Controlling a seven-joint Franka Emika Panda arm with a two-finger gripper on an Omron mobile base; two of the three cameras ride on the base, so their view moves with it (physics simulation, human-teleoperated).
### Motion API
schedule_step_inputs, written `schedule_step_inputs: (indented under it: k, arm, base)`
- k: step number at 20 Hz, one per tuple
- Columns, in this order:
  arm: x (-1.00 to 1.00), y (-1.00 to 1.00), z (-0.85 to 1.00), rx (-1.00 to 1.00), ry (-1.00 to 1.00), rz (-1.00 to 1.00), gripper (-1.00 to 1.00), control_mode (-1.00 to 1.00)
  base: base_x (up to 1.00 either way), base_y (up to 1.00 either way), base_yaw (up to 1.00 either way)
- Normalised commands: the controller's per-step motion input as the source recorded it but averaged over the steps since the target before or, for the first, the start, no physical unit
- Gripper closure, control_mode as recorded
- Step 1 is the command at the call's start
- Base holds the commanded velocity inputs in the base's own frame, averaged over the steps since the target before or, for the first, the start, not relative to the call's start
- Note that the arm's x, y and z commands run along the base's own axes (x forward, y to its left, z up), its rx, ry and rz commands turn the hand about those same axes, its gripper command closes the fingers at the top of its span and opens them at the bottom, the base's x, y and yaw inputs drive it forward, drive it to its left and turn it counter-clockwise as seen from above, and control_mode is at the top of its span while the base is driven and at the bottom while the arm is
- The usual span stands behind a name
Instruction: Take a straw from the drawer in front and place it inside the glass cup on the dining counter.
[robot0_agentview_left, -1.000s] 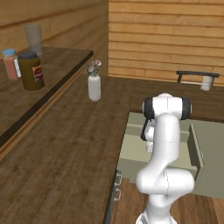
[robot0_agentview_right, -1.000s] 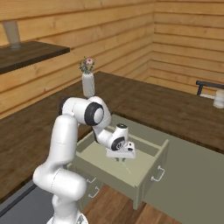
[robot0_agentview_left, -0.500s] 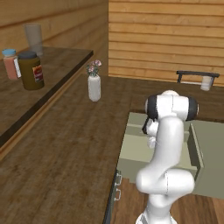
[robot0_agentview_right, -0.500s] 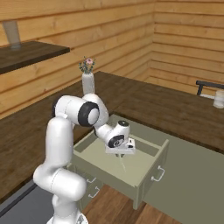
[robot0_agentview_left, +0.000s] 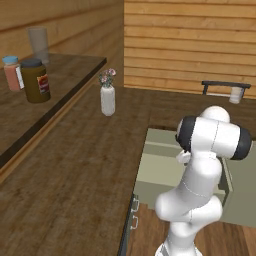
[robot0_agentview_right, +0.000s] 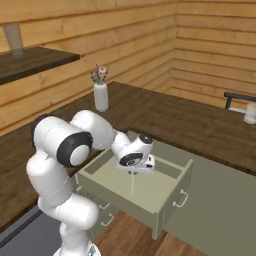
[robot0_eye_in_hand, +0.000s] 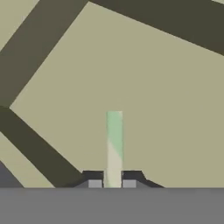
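My gripper (robot0_agentview_right: 134, 170) hangs over the open sage-green drawer (robot0_agentview_right: 165, 200), shut on the thin pale straw (robot0_agentview_right: 132, 184), which points down toward the drawer floor. In the hand view the straw (robot0_eye_in_hand: 114, 144) runs straight out from between the two dark fingertips (robot0_eye_in_hand: 95, 183) above the pale drawer inside (robot0_eye_in_hand: 166, 96). In the left base view my own arm covers the hand; the drawer (robot0_agentview_left: 160, 170) shows beside it. The small clear glass cup (robot0_agentview_right: 249, 113) (robot0_agentview_left: 235, 94) stands far off on the dark wood dining counter (robot0_agentview_right: 200, 125) (robot0_agentview_left: 150, 107).
A white flower vase (robot0_agentview_right: 100, 96) (robot0_agentview_left: 107, 99) stands on the counter behind the drawer. A raised wood shelf (robot0_agentview_left: 60, 80) at the left carries jars (robot0_agentview_left: 35, 80) and a tall grey glass (robot0_agentview_left: 38, 44). A dark bar (robot0_agentview_left: 225, 84) sits just behind the cup.
The hand has risen a little inside the drawer with the straw in its fingers, and the arm's upper links have swung a good deal. The cup and vase have not moved.
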Motion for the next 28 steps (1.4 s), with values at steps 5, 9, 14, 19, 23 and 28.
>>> schedule_step_inputs:
  k: [5, 9, 14, 19, 23, 28]
  arm:
    - [0.04, 0.12, 1.0, 0.02, 0.08, 0.0, 1.0, -1.0]
    - [0.02, 0.0, 1.0, 0.0, 0.18, 0.0, 1.0, -1.0]
    - [-0.42, 0.0, 1.0, 0.0, 0.1, 0.0, 1.0, -1.0]
    - [-0.83, 0.16, 1.0, 0.0, -0.01, -0.01, 1.0, -1.0]
    - [-0.74, 0.53, 0.99, -0.03, 0.0, -0.02, 1.0, -1.0]
    - [-0.47, 0.65, 0.57, -0.07, 0.0, 0.0, 1.0, -1.0]
  base:
    - [0.0, 0.0, 0.0]
    - [0.0, 0.0, 0.0]
    - [0.0, 0.0, 0.0]
    - [0.0, 0.0, 0.0]
    - [0.0, 0.0, 0.0]
    - [0.0, 0.0, 0.0]
